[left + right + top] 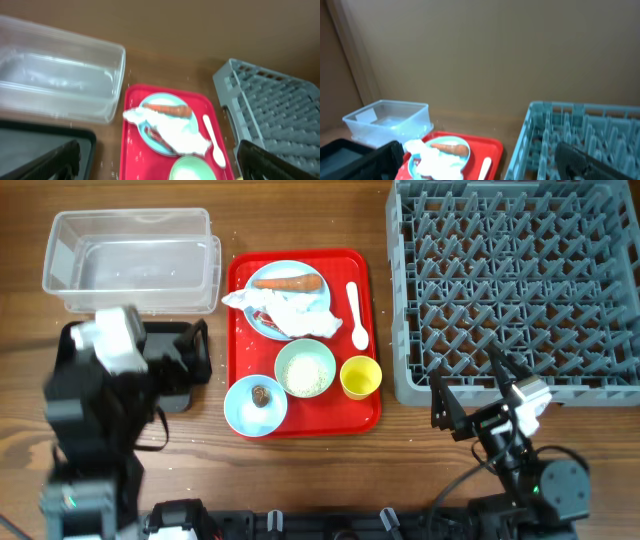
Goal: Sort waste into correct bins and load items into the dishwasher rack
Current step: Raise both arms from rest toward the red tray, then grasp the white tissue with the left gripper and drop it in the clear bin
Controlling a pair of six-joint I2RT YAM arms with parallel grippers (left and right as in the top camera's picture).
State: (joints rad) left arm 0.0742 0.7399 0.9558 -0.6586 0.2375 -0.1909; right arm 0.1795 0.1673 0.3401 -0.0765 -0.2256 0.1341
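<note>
- Overhead. The red tray sits mid-worktop. The clear tub is at its 10 o'clock. The black tray is at 9, mostly hidden under the left arm. The rack is at 2 to 3 o'clock, with nothing loaded.
- On the red tray: plate at 12, carrying the carrot and tissue; spoon at 2. The green bowl is central and holds rice. The yellow cup is at 4. The blue bowl is at 7, with the brown lump inside.
- Judgement: waste lies in or on the dishes, so emptying comes before racking. Bins sit on the left arm's side and the rack on the right arm's side, which suits a split of the work.
- The right gripper is just off the rack's near-left corner, fingers spread wide and holding nothing.
- Left wrist (blurred). The left gripper is spread wide with nothing held. It hangs over the black tray's edge and faces the plate, with the tub at 10 o'clock. Likely lined up for a first pick of waste.
- Right wrist. Fingers are wide apart at the lower corners, nothing between them. The rack is at 4 o'clock, the plate at 7 and the tub at 8. This gripper is on the move.
</note>
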